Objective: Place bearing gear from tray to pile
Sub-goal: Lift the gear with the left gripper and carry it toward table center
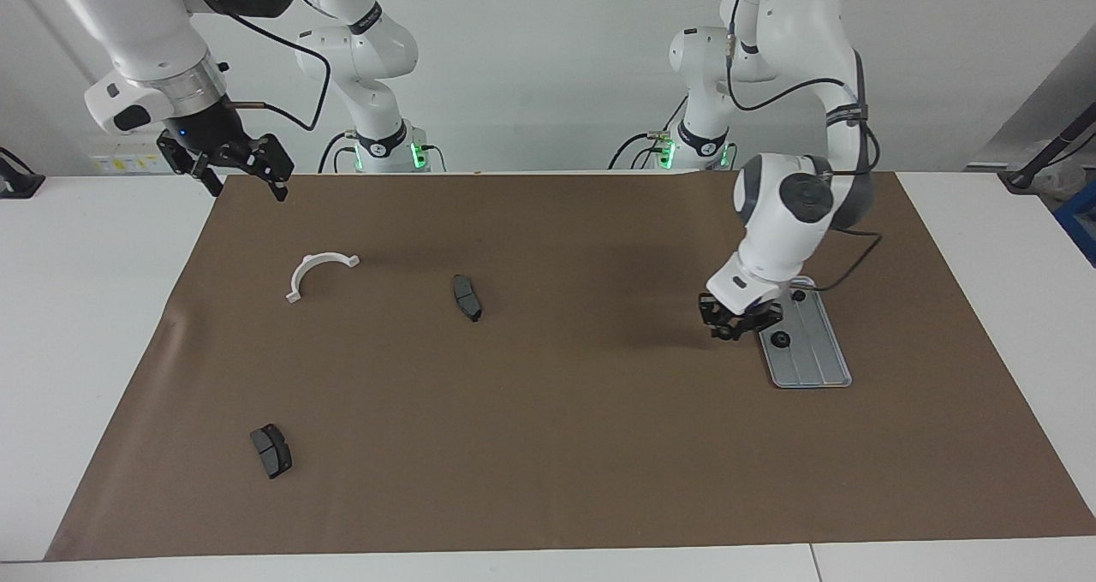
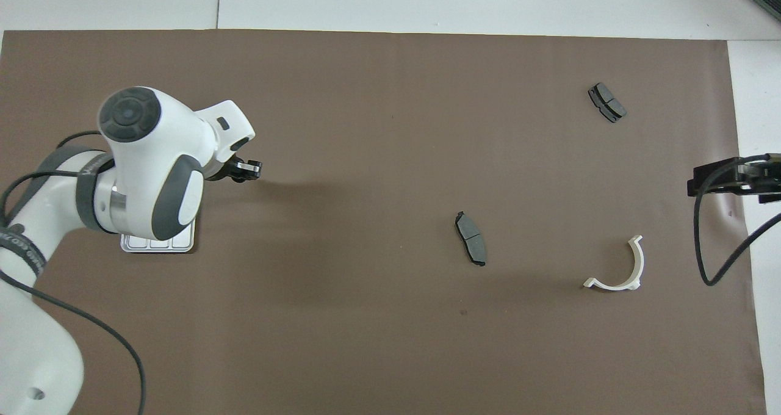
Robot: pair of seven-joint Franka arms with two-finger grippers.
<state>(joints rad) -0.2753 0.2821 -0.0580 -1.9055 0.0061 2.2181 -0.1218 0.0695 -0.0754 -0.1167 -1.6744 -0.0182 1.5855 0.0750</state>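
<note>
Facing view: right gripper (image 1: 244,174) is raised over the brown mat's (image 1: 548,445) corner, fingers spread, waiting. White half-ring bracket (image 1: 318,271) and two dark grey brake pads (image 1: 467,297) are scattered mid-mat. Left gripper (image 1: 738,323) is beside the grooved silver-grey metal tray (image 1: 813,368); its grip cannot be told. Small black round gears (image 1: 780,340) are lying on the tray.

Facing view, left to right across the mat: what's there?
Right gripper up over the mat's corner → brake pad → white bracket → second brake pad → left gripper → tray.
</note>
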